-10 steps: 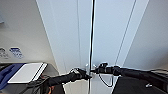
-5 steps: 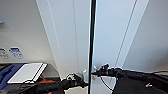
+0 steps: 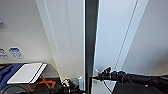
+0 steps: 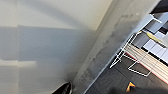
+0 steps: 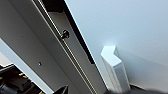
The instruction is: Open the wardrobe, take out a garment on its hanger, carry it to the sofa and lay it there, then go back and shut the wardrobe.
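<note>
Head view: wardrobe [image 3: 70, 37] dead ahead, tall, plain white, two full-height doors. Dark vertical gap at the centre seam, full height, interior black, contents not discernible. Left door [image 3: 67, 45] flat white with faint vertical panel lines; right door [image 3: 112, 37] same finish, paler and glossier. Right gripper [image 3: 96, 78] on a black arm coming in from the right, tip at the inner edge of the right door, low on the door, right at the gap. Fingers open; contact with the handle likely but cannot confirm. Left gripper [image 3: 67, 83] low, just left of the seam, close to the left door's bottom portion; fingers also open. White board [image 3: 26, 73] lying tilted at lower left, orange frame [image 3: 43, 83] beneath, blue item [image 3: 7, 73] beside.

Right wrist view: small white vertical handle [image 5: 115, 68], blocky, angled top, mounted on the smooth white door face. Beside it the door's edge, a dark slot, then a grey inner panel with a metal strip and a small dark knob-like fitting [image 5: 65, 34].

Left wrist view: blank white door surface close up, grey shadow bands across. Off to the side, dark floor, white wire rack [image 4: 130, 55].
</note>
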Tool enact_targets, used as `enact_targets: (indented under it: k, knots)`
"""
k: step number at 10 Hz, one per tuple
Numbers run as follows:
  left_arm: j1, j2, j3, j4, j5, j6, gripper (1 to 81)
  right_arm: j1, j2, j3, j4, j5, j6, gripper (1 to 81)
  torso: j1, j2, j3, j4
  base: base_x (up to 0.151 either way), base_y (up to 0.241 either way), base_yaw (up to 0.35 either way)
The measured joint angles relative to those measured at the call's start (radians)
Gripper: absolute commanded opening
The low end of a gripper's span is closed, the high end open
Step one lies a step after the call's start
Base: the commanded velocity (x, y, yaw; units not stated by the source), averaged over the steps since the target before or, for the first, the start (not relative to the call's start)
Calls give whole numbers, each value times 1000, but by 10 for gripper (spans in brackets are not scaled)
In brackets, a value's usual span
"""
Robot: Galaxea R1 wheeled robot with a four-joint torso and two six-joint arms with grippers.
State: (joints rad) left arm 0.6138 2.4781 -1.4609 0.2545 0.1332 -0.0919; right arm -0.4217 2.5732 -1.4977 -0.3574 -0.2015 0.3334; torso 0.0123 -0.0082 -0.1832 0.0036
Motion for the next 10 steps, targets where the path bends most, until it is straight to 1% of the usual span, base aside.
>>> enact_targets:
  k: [1, 3, 5, 7, 9, 10]
  knots:
    - [14, -33, 35, 6, -2, 0, 811, -19, -37, 49, -18, 3, -1, 811, 0, 0, 0, 0, 0, 0, 0]
    - [41, -90, 91, 28, -8, 8, 811, -62, -111, 133, -44, 33, -7, 811, 1, 0, 0, 0, 0, 0, 0]
    - [68, -151, 146, 42, -16, 7, 811, -90, -177, 202, -61, 42, -11, 811, 1, 0, 0, 0, 0, 0, 0]
    - [93, -208, 197, 65, -13, 7, 811, -119, -241, 267, -94, 48, -18, 811, 2, 0, 0, 0, 0, 0, 0]
    - [114, -273, 249, 83, -27, 5, 811, -146, -304, 321, -115, 58, -19, 811, 2, 0, 0, 0, 0, 0, 0]
    - [132, -313, 273, 90, -58, 7, 811, -166, -351, 357, -126, 69, -19, 811, 2, 0, 0, 0, 0, 0, 0]
